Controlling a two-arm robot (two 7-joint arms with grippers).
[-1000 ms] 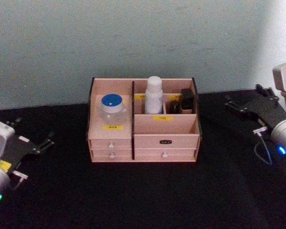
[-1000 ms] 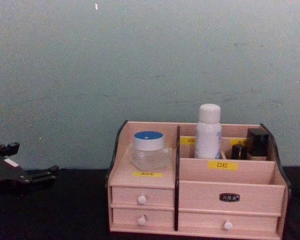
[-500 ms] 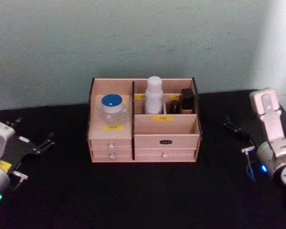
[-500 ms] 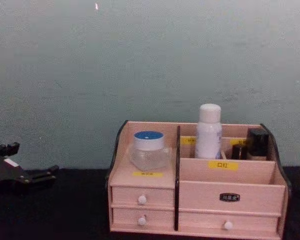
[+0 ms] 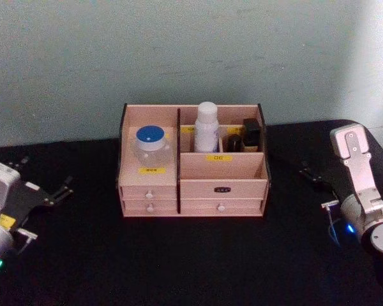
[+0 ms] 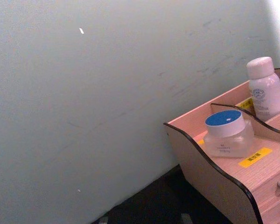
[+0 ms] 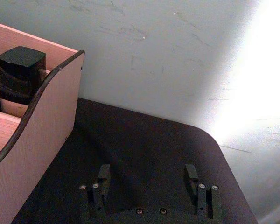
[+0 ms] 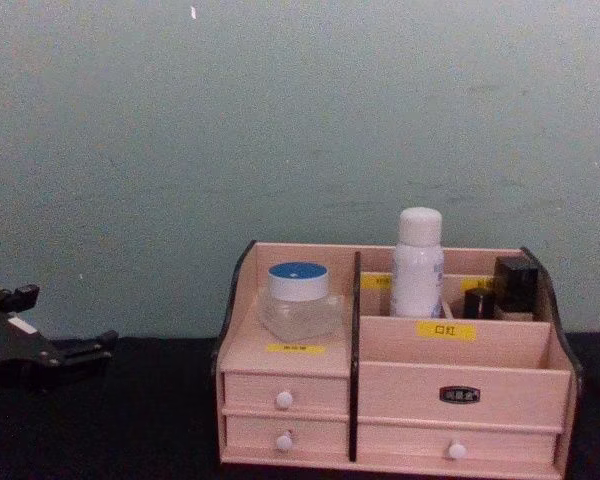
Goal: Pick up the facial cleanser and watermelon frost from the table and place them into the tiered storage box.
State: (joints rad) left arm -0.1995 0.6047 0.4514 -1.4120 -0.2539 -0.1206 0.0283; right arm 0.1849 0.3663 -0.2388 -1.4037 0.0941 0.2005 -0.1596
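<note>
The tiered storage box [image 5: 191,185] stands mid-table, also seen in the chest view [image 8: 460,365]. A clear jar with a blue lid [image 5: 150,143] sits on its left step. A white capped bottle [image 5: 206,126] stands upright in a rear compartment. I cannot tell which of these is the facial cleanser and which the watermelon frost. My left gripper [image 5: 45,175] rests open at the table's left, apart from the box. My right gripper [image 7: 147,176] is open and empty to the right of the box, its fingers [image 7: 103,178] over bare table.
Small dark containers [image 5: 245,135] fill the box's rear right compartment. Black tabletop [image 5: 191,255] stretches in front of the box. A pale wall [image 5: 191,51] rises right behind it. The table's rounded far-right corner [image 7: 214,140] lies beyond my right gripper.
My right arm has swung down and turned, settling lower beside the box's right side. The left arm and the items in the box have stayed put.
</note>
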